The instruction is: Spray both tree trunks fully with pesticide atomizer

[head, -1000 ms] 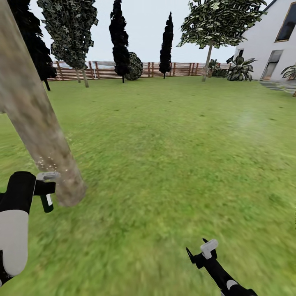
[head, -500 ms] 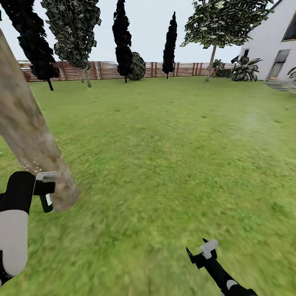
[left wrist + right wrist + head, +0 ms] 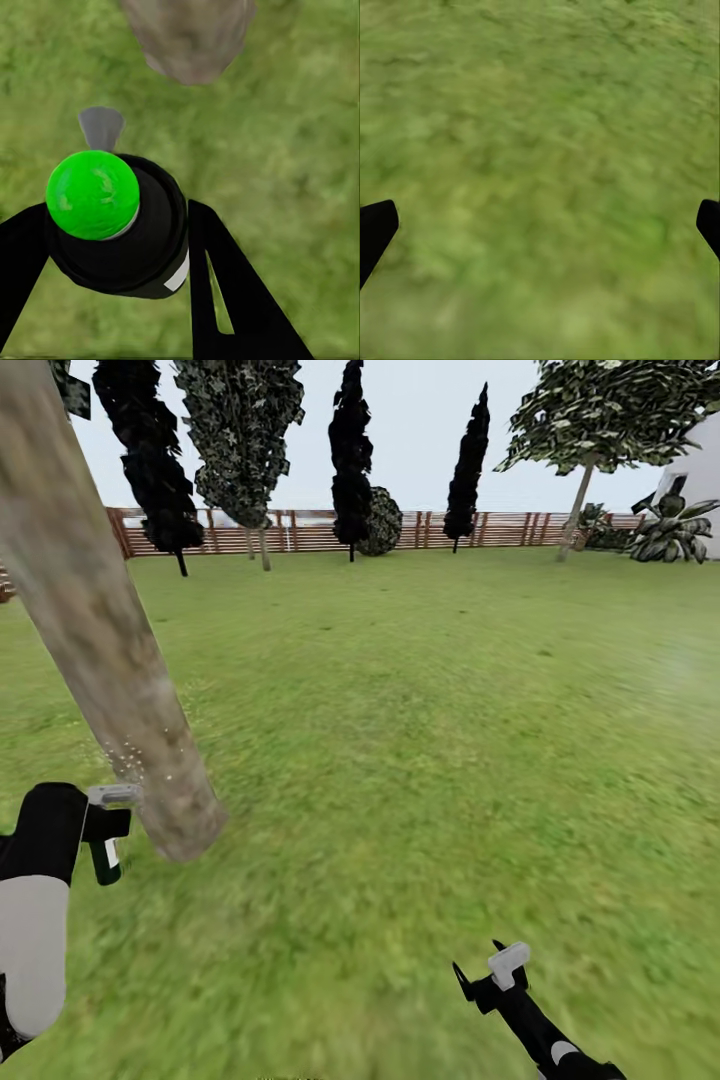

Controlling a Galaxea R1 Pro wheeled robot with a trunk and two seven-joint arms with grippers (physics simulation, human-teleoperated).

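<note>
The left gripper (image 3: 112, 247) clamps its two black fingers around the pesticide atomizer (image 3: 120, 225), a small dark bottle with a bright green cap and a grey nozzle, held upright just beside the base of the near tree trunk (image 3: 110, 650). Pale specks dot the mottled bark near the nozzle, which looks like spray landing low on the trunk. The bottle seems light, rigid and smooth, so a squeeze around its round body below the cap appears the surest hold; a loose grasp might let it slip or twist. The right gripper (image 3: 480, 975) hangs spread wide and empty over the lawn (image 3: 420, 740). A second pale-trunked tree (image 3: 580, 490) stands well apart near the slatted fence (image 3: 320, 530).
</note>
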